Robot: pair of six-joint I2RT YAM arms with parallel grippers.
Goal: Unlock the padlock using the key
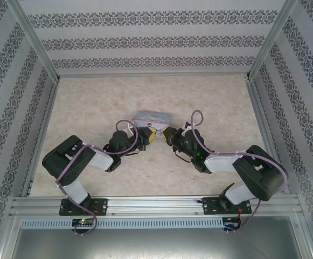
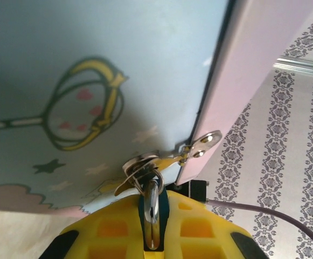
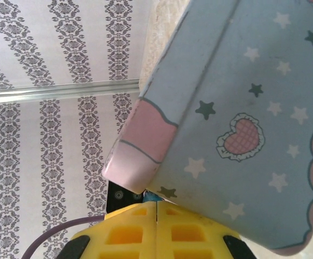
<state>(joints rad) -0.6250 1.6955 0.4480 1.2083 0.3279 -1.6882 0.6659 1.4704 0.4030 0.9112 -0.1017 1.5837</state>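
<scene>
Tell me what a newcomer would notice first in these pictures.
The pale-blue cartoon tin stands at mid-table, where both arms meet. In the left wrist view, the left claw pinches the small blue padlock at the tin's hasp. The right claw sits shut by the tin's pink corner.

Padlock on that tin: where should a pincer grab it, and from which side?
On the padlock, grip the small blue body, coming from the side away from the tin. Its thin shackle is hooked through the hasp, leaving little room there; the body sticks out free. The left pincer is shut on it that way.
</scene>
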